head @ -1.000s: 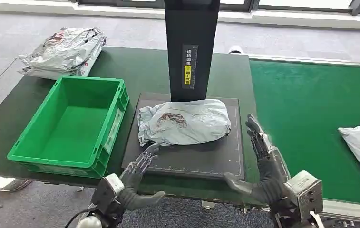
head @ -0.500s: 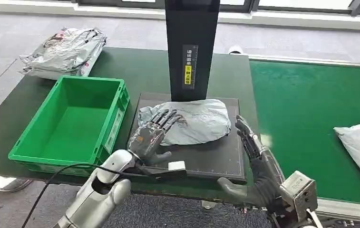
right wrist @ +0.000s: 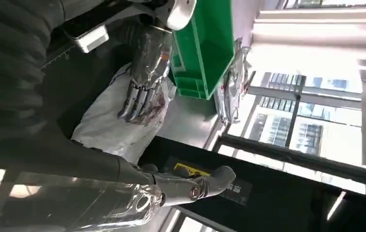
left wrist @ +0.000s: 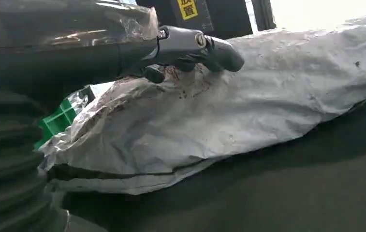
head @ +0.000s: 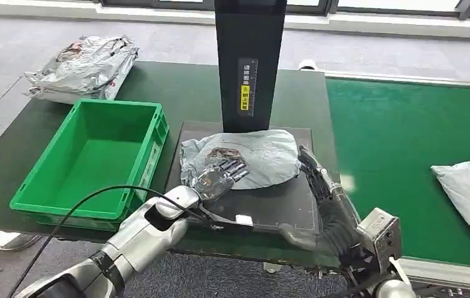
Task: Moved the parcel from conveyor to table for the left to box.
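The left robot hand (head: 220, 176) has slid forward onto the grey parcel (head: 254, 155) and now rests flat on it, fingers spread, gripping nothing. The green box (head: 95, 158) waits to its left. The right robot hand (head: 319, 180) stays open beside the parcel's other end on the worktop (head: 189, 93).

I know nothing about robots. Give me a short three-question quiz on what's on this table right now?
1. True or false: the green crate has a parcel in it.
2. The grey parcel lies on: A) the black mat B) the conveyor C) the floor.
3. Which hand rests its fingers on that parcel?

Key:
1. False; it is empty.
2. A.
3. The left hand; the right hand is beside the parcel, open.
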Controlling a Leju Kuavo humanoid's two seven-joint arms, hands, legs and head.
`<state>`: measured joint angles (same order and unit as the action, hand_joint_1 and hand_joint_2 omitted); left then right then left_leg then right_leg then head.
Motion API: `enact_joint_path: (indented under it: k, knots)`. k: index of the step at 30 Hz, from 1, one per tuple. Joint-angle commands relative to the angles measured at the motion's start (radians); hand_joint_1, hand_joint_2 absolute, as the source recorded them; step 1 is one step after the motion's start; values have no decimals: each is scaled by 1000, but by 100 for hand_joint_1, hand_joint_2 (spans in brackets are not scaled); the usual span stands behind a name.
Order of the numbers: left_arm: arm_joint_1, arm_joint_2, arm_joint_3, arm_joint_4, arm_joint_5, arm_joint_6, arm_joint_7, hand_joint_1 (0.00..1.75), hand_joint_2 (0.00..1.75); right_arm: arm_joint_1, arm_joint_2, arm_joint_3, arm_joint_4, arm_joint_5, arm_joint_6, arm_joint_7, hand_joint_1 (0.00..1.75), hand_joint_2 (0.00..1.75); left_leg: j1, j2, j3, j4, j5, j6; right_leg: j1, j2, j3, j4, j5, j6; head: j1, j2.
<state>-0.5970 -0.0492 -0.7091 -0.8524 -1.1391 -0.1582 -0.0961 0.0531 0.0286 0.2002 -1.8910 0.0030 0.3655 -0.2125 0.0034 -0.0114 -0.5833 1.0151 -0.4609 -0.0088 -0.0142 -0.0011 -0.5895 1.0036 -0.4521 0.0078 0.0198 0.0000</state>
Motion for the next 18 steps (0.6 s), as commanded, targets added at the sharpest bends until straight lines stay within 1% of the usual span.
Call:
enact_joint_path:
  k: [1,3,4,5,7,8,9,11,13,14,16,18]
  knots:
    - [-105,-32,-133,381,-13,-25,50,0,175,-49,4,66,113,-19,10,4,0,175,1,2,4,-2,0,0,1,1,4,-3,1,0,0,0]
    - [-115,-28,-146,404,-37,-25,81,0,175,-47,3,67,111,-22,12,3,0,175,0,4,5,-4,1,0,1,3,5,-4,3,-1,0,0]
    - [-118,-25,-150,409,-45,-22,95,0,175,-46,3,67,112,-22,12,3,0,175,0,3,5,-2,1,0,0,2,5,-2,1,0,0,0]
    - [-129,-17,-168,414,-88,16,139,0,175,-35,7,63,104,-25,15,3,0,175,0,4,6,-4,2,0,0,2,6,-4,3,-1,0,0]
    - [-136,-9,-163,400,-115,59,180,0,175,-25,10,62,93,-22,19,2,0,175,0,2,8,-2,0,1,0,1,9,-2,0,0,0,0]
    - [-143,-6,-165,389,-133,76,197,0,175,-22,10,62,87,-23,21,2,0,175,1,4,9,-3,0,0,1,2,10,-3,1,0,0,0]
    - [-147,-6,-163,387,-132,76,197,0,175,-22,10,62,86,-23,22,2,0,175,0,3,9,-1,-1,1,0,1,11,-1,0,0,0,0]
    - [-147,5,-156,355,-165,92,228,0,175,-21,11,59,81,-24,28,2,0,175,0,5,5,-3,1,0,0,3,10,-3,2,-1,0,0]
    - [-148,5,-155,355,-165,93,228,0,175,-22,11,59,82,-24,28,2,0,175,0,2,6,-2,-1,0,0,1,13,-2,-1,-1,0,0]
    - [-148,5,-155,355,-165,93,228,0,175,-22,11,59,82,-24,28,2,0,175,1,3,5,-3,0,0,1,2,11,-3,1,-1,0,0]
    - [-145,8,-155,344,-191,110,251,0,175,-25,9,60,87,-28,33,-1,0,175,1,3,12,-3,2,-1,1,2,12,-3,2,-2,0,0]
    - [-148,13,-158,332,-221,126,272,0,175,-27,7,62,90,-35,39,-7,0,175,1,3,13,-2,2,-2,1,2,13,-1,1,-2,0,0]
